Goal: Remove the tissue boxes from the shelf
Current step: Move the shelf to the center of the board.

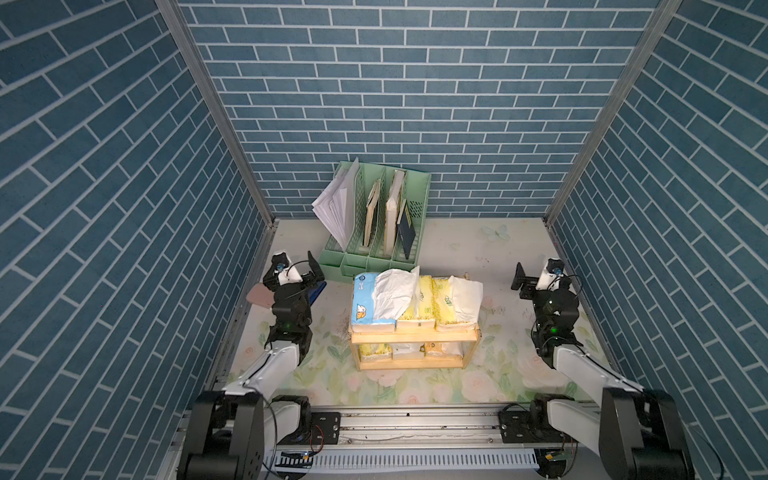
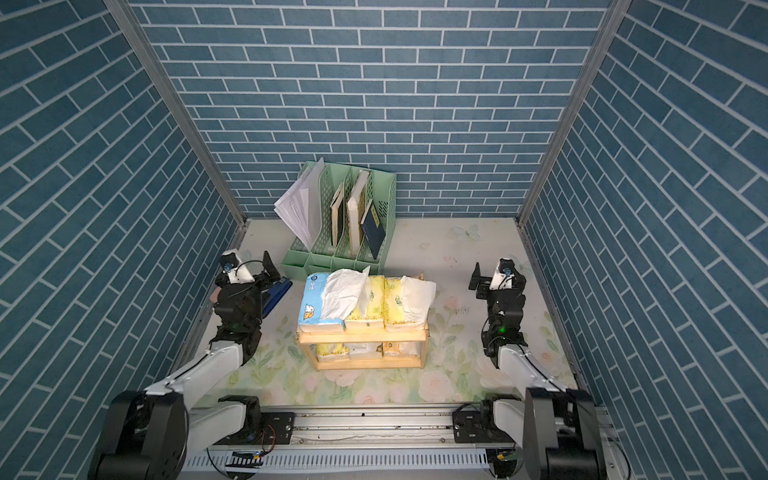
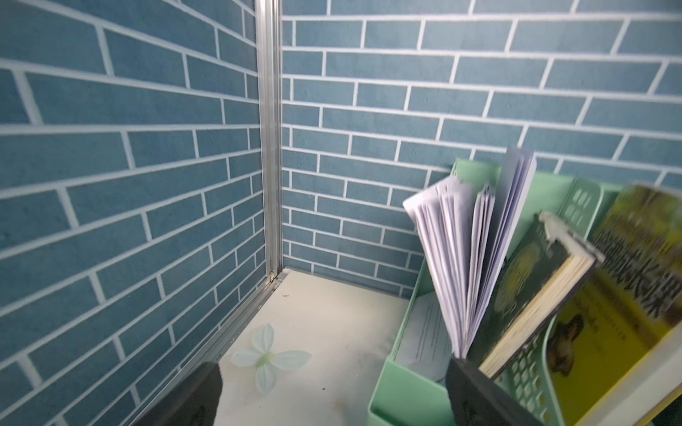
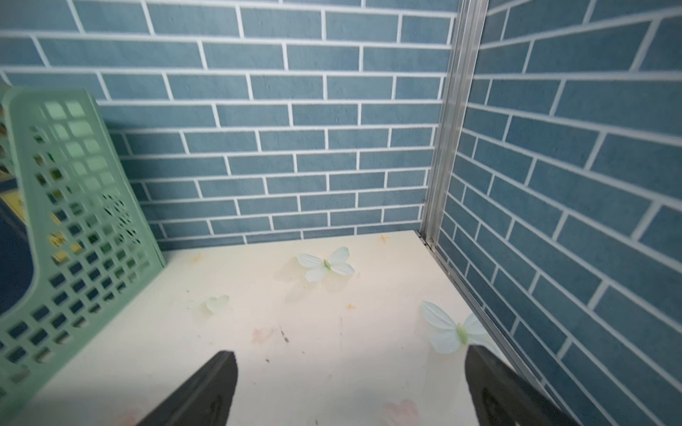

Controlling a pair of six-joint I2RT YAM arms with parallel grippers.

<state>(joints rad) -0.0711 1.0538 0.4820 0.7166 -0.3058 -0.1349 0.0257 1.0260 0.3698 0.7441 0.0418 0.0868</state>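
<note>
The light wood shelf (image 1: 415,336) (image 2: 361,336) stands mid-table in both top views. Its top board carries a blue-white tissue box (image 1: 362,301) (image 2: 311,301) and two pale yellow tissue boxes (image 1: 423,305) (image 1: 446,309), with white tissue poking up. The lower tier holds a pale yellow box (image 1: 376,351), a white box (image 1: 409,352) and an orange-yellow box (image 1: 442,349). My left gripper (image 1: 313,274) (image 3: 334,369) hangs open, left of the shelf. Far to the right, my right gripper (image 1: 521,282) (image 4: 350,354) is open over bare tabletop. Neither wrist view shows the shelf.
A mint-green file organizer (image 1: 374,220) (image 3: 413,398) (image 4: 73,221) with papers and books stands behind the shelf by the back wall. A blue object (image 1: 316,293) and a pink flat case (image 1: 259,295) lie by the left arm. Brick-patterned walls close in three sides.
</note>
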